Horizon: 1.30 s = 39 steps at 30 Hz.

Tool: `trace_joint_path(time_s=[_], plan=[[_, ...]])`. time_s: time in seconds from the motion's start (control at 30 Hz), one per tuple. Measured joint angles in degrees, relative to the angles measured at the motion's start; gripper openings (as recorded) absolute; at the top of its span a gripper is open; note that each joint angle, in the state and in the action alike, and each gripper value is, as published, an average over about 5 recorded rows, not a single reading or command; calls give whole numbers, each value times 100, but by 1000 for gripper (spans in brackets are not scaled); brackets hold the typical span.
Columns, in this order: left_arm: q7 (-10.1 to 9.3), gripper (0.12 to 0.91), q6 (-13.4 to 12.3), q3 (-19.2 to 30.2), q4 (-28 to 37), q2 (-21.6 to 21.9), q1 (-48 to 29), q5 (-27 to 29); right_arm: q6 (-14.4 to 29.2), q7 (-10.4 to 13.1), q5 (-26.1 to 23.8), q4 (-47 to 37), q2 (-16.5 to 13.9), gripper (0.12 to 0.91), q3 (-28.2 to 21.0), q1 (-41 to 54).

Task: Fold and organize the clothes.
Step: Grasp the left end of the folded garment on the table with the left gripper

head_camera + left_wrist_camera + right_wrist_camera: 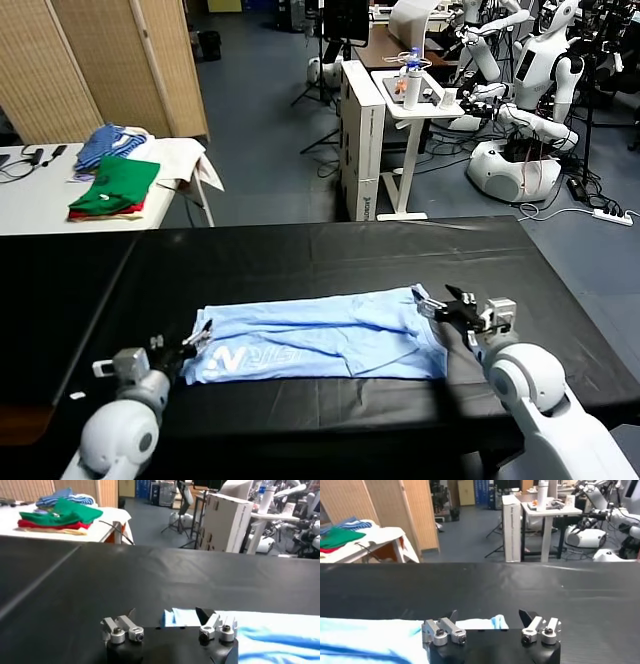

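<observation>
A: The sky-blue T-shirt (325,338) is seen laid out as a long folded band across the near part of the black tabletop (300,262), white lettering facing up towards the left end.

B: And the left end effector (200,336) is moving at that left end, fingers spread, nothing gripped.

A: The right end effector (440,305) is likewise released, poised at the opposite end near the far corner.

B: One at each short end, then. That placement is judged to suit a lengthwise fold, with both ends taken up together.
</observation>
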Motion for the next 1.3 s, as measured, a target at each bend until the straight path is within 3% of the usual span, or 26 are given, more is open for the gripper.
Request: trace_joint_path(time_s=[0.27,1.03,1.13,1.3], plan=[[-17,882,-12,-21,2,-222,41,-71,-1,7,-5,59,3,907,2,-24],[29,187,86,133,97,-369,33,-152,-19,-11,-45,55,107,907,-44,74],[122,166,90,148,112,-350,20,19,-20,0,-45,66,100,907,-5,62],[441,171,38,137,113,-242,53,650,-18,19,-42,78,96,907,62,37]])
